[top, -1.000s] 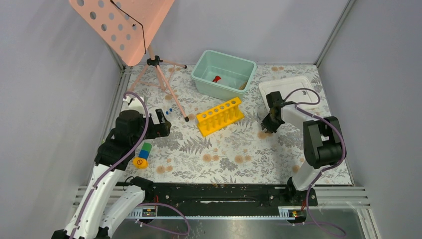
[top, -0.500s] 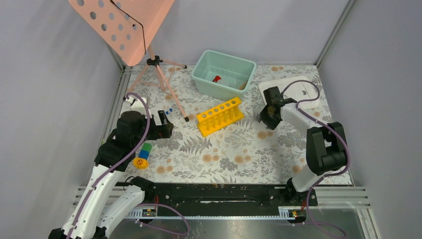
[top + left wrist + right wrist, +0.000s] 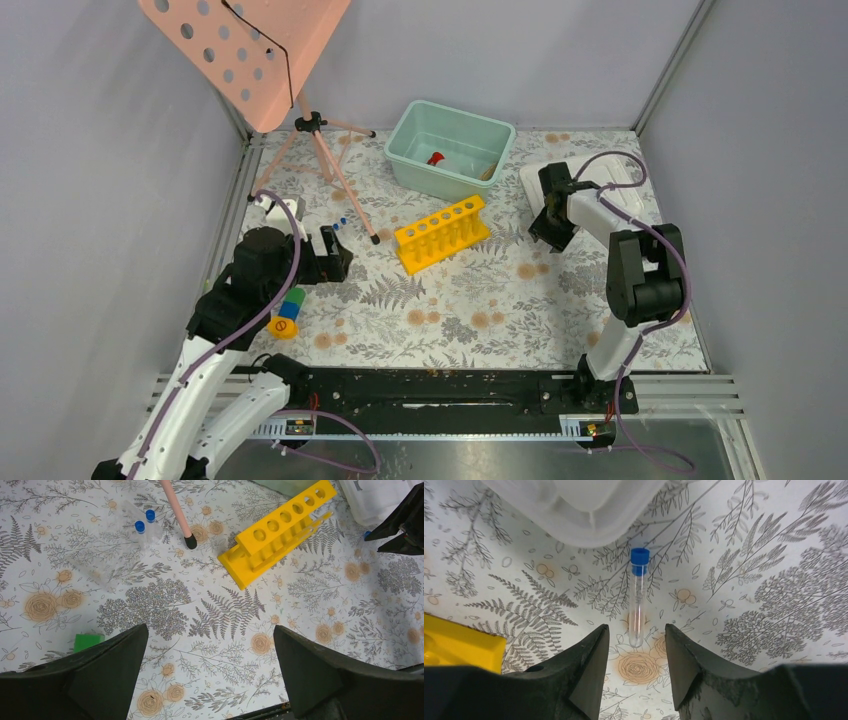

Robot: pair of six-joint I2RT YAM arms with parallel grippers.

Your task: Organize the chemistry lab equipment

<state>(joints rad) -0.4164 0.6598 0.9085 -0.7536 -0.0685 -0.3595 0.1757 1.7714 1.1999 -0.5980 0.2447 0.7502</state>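
The yellow test-tube rack (image 3: 442,232) lies on the floral mat at mid-table; it also shows in the left wrist view (image 3: 280,527). Two clear blue-capped tubes (image 3: 144,521) lie by the pink stand's leg, beyond my left gripper (image 3: 335,255), which is open and empty above the mat (image 3: 210,645). My right gripper (image 3: 549,224) is open just in front of the white tray. In the right wrist view its jaws (image 3: 636,630) straddle the bottom end of a blue-capped tube (image 3: 637,600) lying flat. A red-capped item (image 3: 436,158) lies in the green tub.
A green tub (image 3: 493,130) stands behind the rack. A white tray (image 3: 600,170) sits at the back right. The pink perforated stand (image 3: 245,50) on a tripod is at the back left. A green-blue block stack (image 3: 291,303) and yellow cap (image 3: 282,327) lie near the left arm.
My right gripper has moved back toward the white tray and its arm has swung. My left gripper has shifted slightly right. The rack and tubes have not moved.
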